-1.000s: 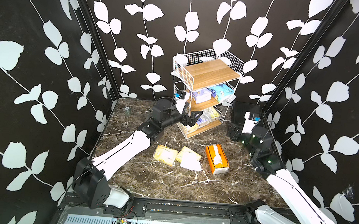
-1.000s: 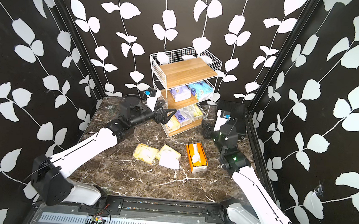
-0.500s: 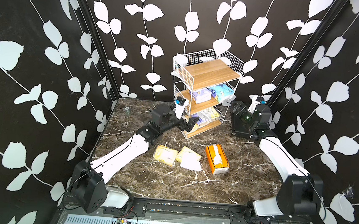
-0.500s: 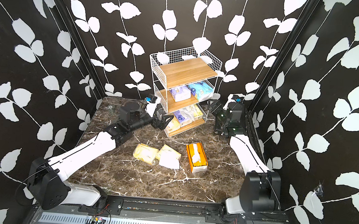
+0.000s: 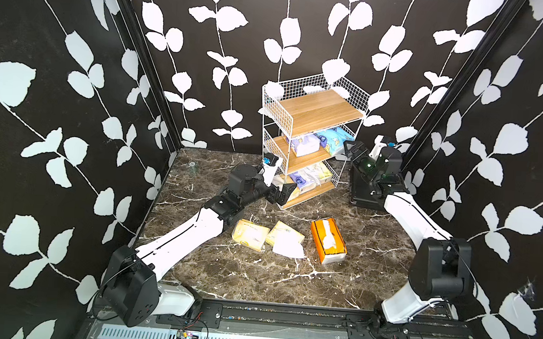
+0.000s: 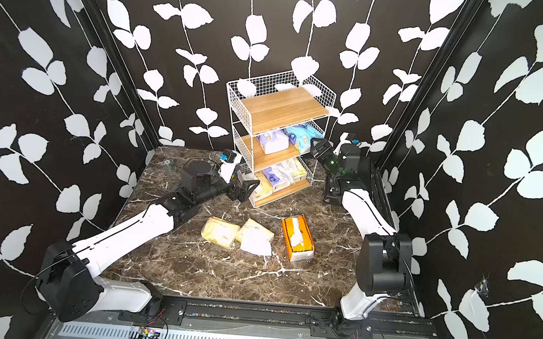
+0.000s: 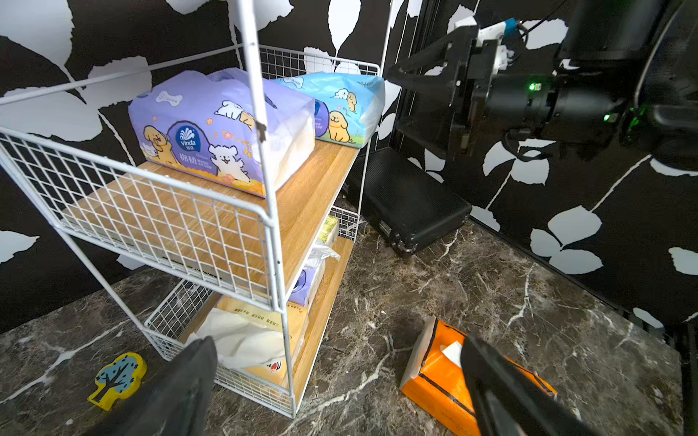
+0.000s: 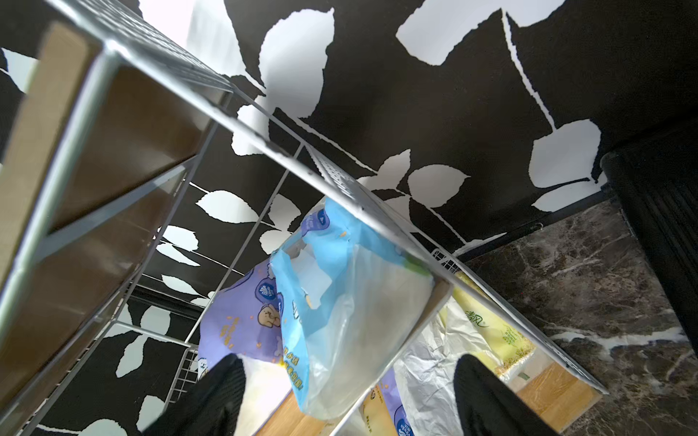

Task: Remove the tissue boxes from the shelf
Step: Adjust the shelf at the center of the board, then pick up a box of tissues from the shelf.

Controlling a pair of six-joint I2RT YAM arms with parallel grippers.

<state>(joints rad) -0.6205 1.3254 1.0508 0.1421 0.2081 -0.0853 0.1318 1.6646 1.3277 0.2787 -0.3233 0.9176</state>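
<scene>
You've got the shelf point(image 5: 318, 109), a white wire rack w/ 3 light wood boards, standing at the back of the dark marble surface point(image 5: 248, 274). Mid board: a lilac pack point(image 5: 305, 144) w/ cartoon dogs and a round blue logo. Just beside it is a light blue pack point(image 5: 334, 138), same dog print, its clear plastic end turned toward your right tool point(image 8: 349, 362).

Bottom board: a tan-yellow pack point(image 7: 260, 328) w/ white tissue sticking out, at the end nearest your left tool point(image 7: 336, 345). Then a second lilac pack point(image 5: 299, 179), a crumpled white-clear pack point(image 5: 312, 173) and a yellow-green pack point(image 5: 325, 171).

Off the shelf, on the surface in front: a plain pale yellow pack point(image 5: 249, 234) edge to edge w/ a pale yellow pack trailing a white sheet point(image 5: 283, 234). Near them is an orange-and-white box point(image 5: 328, 239), tissue poking up from its slot.

Left tool: fingers spread wide, nothing btwn them, about level w/ the mid board by the shelf's corner. Right tool: spread too, level w/ the mid board, just off the light blue pack, not touching it. A black ribbed case point(image 7: 408, 196) lies on the surface beside the shelf, near the right arm point(image 5: 412, 217).
</scene>
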